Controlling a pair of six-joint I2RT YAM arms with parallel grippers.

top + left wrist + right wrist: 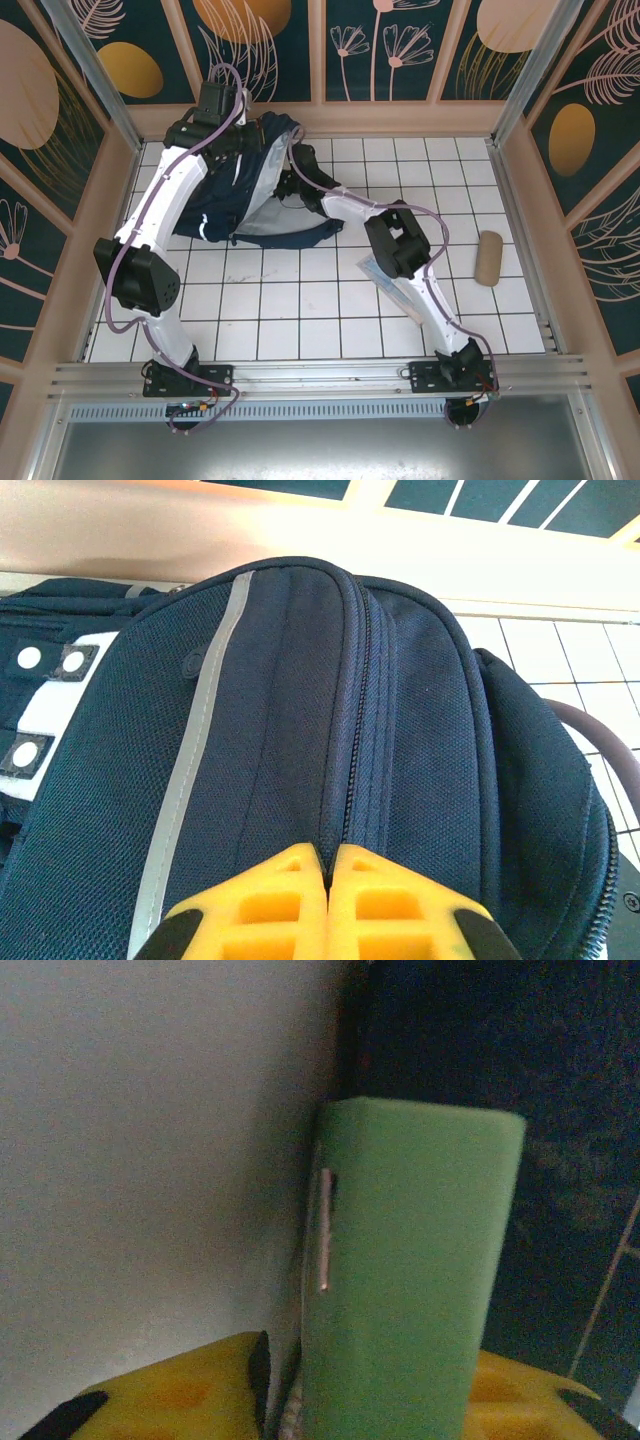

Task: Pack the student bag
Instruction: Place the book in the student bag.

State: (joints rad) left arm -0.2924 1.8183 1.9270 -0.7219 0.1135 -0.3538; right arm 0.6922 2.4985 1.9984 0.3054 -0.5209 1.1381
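The student bag (250, 195) lies at the far left of the table (420, 190), its top close against the back rail (400, 118). The tiles to its right hold a pale blue-and-white packet and a tan roll (490, 258) near the right wall. The left gripper (327, 880) has its yellow fingers (280, 890) pressed together, tips on the bag's zip seam. The right gripper (375, 1370) stands parted with a green block (410, 1260) upright between its fingers, beside a pale surface (150, 1160). Whether they press the block cannot be told.
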